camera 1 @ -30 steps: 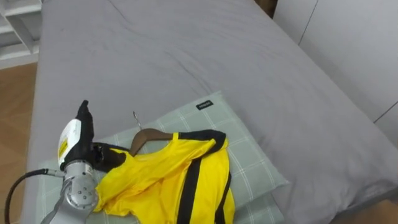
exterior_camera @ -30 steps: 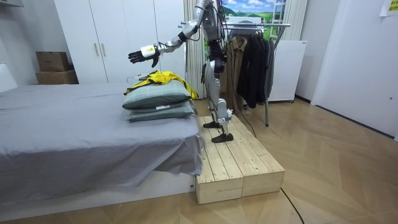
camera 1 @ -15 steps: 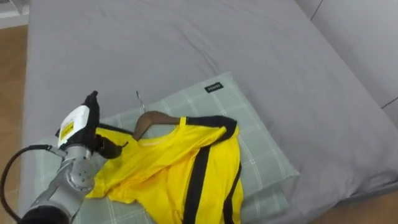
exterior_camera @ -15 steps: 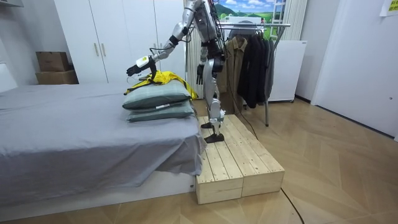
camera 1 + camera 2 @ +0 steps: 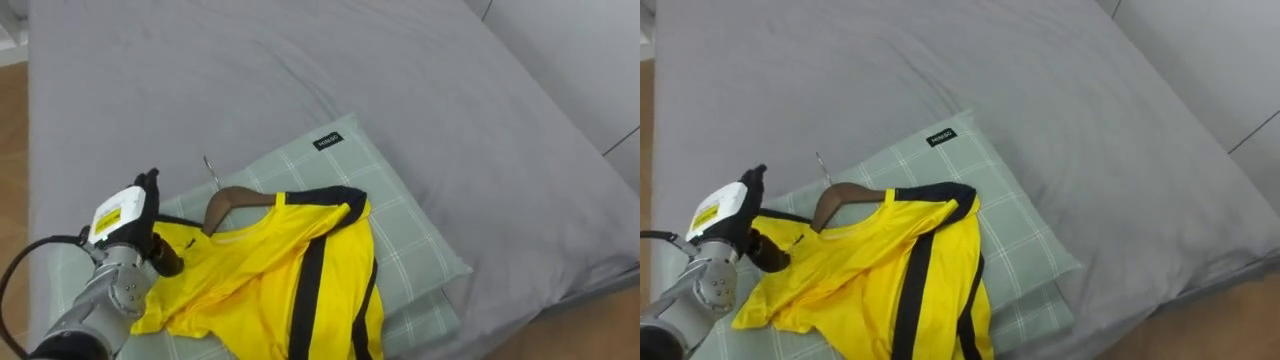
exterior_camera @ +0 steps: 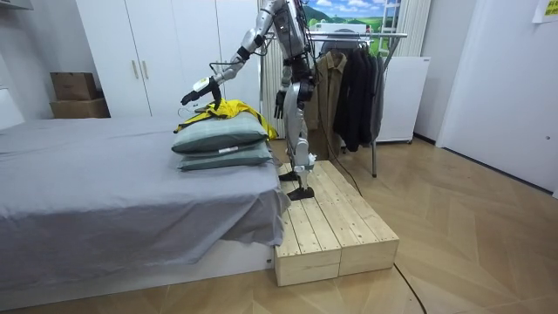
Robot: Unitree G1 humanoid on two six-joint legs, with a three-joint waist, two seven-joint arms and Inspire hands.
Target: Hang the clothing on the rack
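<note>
Reaching hand: the left hand (image 5: 122, 232) is held just above the left edge of the shirt (image 5: 270, 270). Its fingers appear released, and nothing is grasped.
Idle hand: the right hand (image 6: 280, 103) is hung by the hip; its fingers are open.
Shirt: yellow with black stripes, laid flat on the top pillow (image 5: 400, 230) and threaded on a wooden hanger (image 5: 232, 197).
Long axis: the hem is nearest the robot and the collar farther off, pointed away and slightly left.
Hook: the wire hook (image 5: 209, 167) is pointed away and slightly left, clear of the cloth.
Step in hand: the bare hanger neck below the hook should be grasped, not loose cloth, so the shirt is lifted level and not shed.
Bed: the grey bed (image 5: 300, 70) is spread beyond the pillow.
Rack: the clothes rack (image 6: 366, 35) stands behind the robot and is judged the destination.
</note>
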